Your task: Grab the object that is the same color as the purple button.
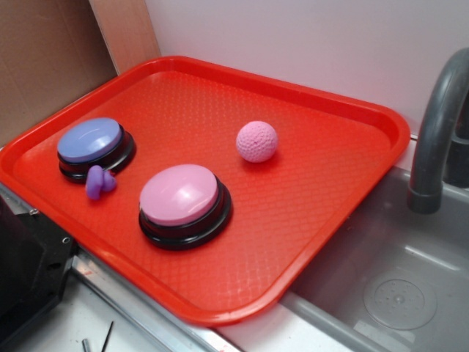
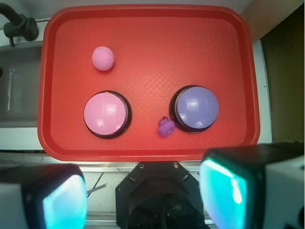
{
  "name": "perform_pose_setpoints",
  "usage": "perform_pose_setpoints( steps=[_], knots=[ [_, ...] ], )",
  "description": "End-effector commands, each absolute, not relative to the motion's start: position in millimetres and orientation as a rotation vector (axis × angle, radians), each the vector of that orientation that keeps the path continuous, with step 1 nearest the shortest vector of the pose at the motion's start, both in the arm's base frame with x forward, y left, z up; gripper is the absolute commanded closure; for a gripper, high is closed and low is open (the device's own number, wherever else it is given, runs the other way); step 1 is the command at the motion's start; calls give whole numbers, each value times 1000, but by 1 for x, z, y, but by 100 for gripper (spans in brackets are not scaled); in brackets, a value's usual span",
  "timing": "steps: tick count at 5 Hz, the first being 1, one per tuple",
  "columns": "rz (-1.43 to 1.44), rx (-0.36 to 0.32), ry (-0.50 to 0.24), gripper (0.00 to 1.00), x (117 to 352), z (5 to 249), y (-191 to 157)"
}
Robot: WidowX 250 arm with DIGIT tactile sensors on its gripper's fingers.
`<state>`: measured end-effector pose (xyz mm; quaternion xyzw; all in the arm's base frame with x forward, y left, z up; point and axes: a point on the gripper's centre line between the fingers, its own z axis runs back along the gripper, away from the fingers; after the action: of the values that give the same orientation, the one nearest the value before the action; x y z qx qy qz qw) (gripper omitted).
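Note:
A small purple lumpy object (image 1: 99,182) (image 2: 166,127) lies on the red tray (image 1: 308,220) (image 2: 143,33), touching the black base of the purple button (image 1: 91,141) (image 2: 196,105). In the wrist view my gripper (image 2: 145,195) hangs high above the robot's base, short of the tray's near rim, with nothing between its pads (image 2: 224,191). Its jaws stand wide apart, so it is open. The gripper does not show in the exterior view.
A pink dome button (image 1: 179,194) (image 2: 105,113) sits mid-tray and a pink dimpled ball (image 1: 257,141) (image 2: 103,58) farther back. A grey sink (image 1: 396,293) with a faucet (image 1: 432,139) adjoins the tray. The black robot base (image 1: 26,271) (image 2: 164,195) stands off the tray's near edge.

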<state>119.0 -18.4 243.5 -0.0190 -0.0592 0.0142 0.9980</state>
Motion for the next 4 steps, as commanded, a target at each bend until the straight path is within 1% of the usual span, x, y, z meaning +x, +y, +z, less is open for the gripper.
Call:
perform_pose_setpoints(
  steps=[1, 2, 3, 4],
  knots=[
    [28, -38, -119, 0, 119, 244, -18],
    [281, -85, -146, 0, 120, 234, -14],
    [431, -96, -138, 0, 124, 221, -13],
    [572, -80, -104, 0, 130, 202, -7]
  ],
)
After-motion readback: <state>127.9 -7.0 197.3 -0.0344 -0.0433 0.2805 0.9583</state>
